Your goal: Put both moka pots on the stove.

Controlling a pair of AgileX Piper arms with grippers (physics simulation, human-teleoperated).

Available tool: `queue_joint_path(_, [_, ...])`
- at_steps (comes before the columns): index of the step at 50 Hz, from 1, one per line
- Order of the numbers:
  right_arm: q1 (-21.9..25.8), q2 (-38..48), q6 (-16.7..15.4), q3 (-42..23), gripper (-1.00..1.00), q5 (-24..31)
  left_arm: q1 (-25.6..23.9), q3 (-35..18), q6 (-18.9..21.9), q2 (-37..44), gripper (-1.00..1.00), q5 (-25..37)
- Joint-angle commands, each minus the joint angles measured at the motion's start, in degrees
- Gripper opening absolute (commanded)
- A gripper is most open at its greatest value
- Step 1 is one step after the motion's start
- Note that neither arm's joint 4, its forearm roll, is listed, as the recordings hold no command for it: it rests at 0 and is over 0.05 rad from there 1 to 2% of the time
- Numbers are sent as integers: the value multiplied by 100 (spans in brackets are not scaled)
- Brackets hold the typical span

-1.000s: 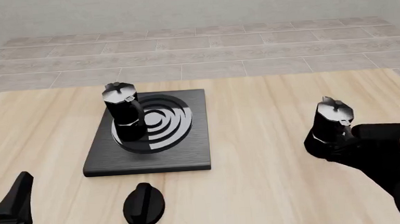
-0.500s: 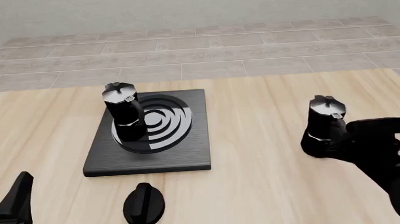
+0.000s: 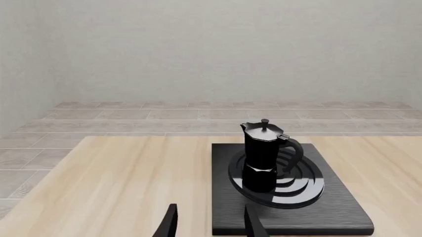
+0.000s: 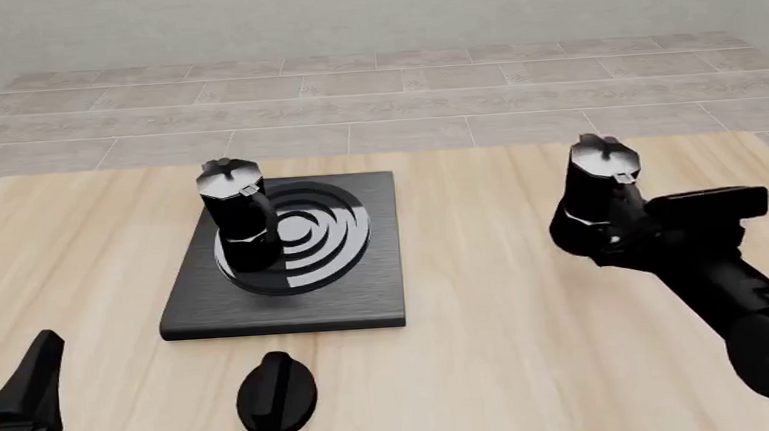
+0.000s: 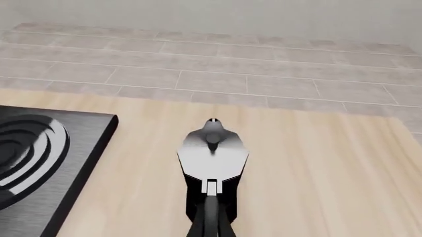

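Note:
One black moka pot (image 4: 235,217) with a grey lid stands upright on the left part of the stove's (image 4: 362,287) ring burner; the left wrist view shows this pot (image 3: 264,154) on the stove (image 3: 343,210) too. The other moka pot (image 4: 603,194) hangs above the table right of the stove, with my right gripper (image 4: 597,237) shut on it. In the right wrist view this pot (image 5: 212,163) is seen from above, with the stove's corner (image 5: 89,143) beside it. My left gripper (image 4: 22,396) rests low at the near left, fingers (image 3: 170,224) apart and holding nothing.
A low black oval knob (image 4: 276,394) lies on the wooden table (image 4: 501,369) just in front of the stove. Beyond the table's far edge a grey tiled floor runs to a pale wall.
My right gripper has lifted the moka pot and carried it leftward and farther from me, toward the stove. The left arm and the pot on the stove have not moved.

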Motion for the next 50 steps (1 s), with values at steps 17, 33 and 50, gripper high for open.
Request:
queue_joint_path(17, [982, 296, 162, -968, -100, -211, 0, 0, 0, 0, 100, 0])
queue_joint_path(33, [1380, 676, 226, -1479, -100, -283, 0, 0, 0, 0, 100, 0])
queue_joint_path(50, [2092, 984, 236, -2097, -100, -141, 0, 0, 0, 0, 100, 0])
